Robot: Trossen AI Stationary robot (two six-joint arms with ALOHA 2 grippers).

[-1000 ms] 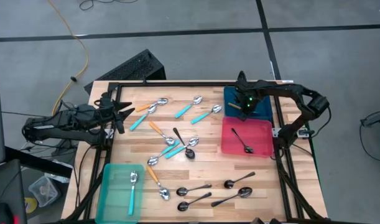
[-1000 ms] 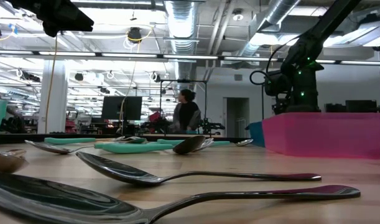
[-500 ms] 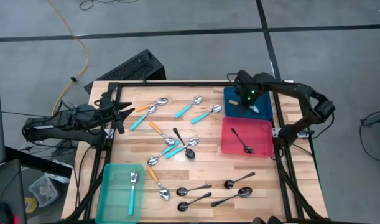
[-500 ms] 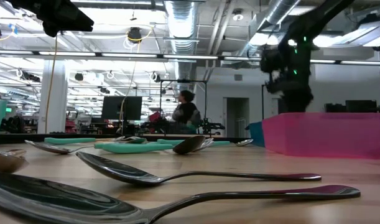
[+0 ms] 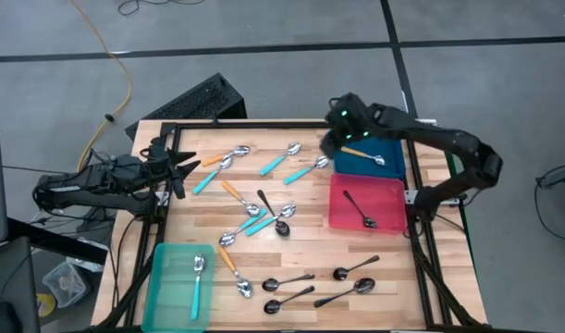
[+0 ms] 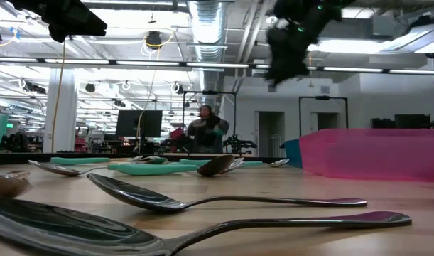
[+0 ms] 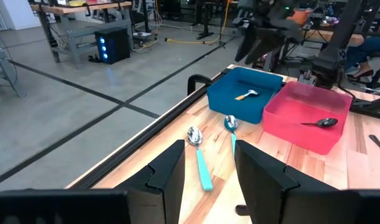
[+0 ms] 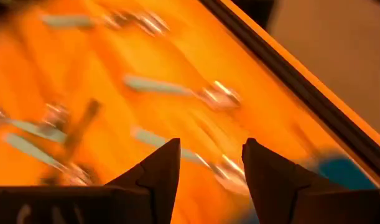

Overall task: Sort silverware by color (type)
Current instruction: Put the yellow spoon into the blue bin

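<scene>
Above the table's far edge, the right arm bends in from its side, its right gripper (image 5: 333, 139) raised with fingers spread and empty, the blue bin (image 5: 390, 169) just beside it holding an orange-handled spoon (image 5: 364, 154). Past the blue bin from that gripper sits the pink bin (image 5: 342, 207) with a dark spoon (image 5: 360, 208), and loose spoons (image 5: 284, 160) lie across the wood. Across the table from it, the left gripper (image 5: 185, 167) is held high and level, fingers parted, empty.

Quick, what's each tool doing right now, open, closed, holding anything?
Left tool: open, empty, parked at the table's left edge.
Right tool: open, empty, raised beside the blue bin.
</scene>
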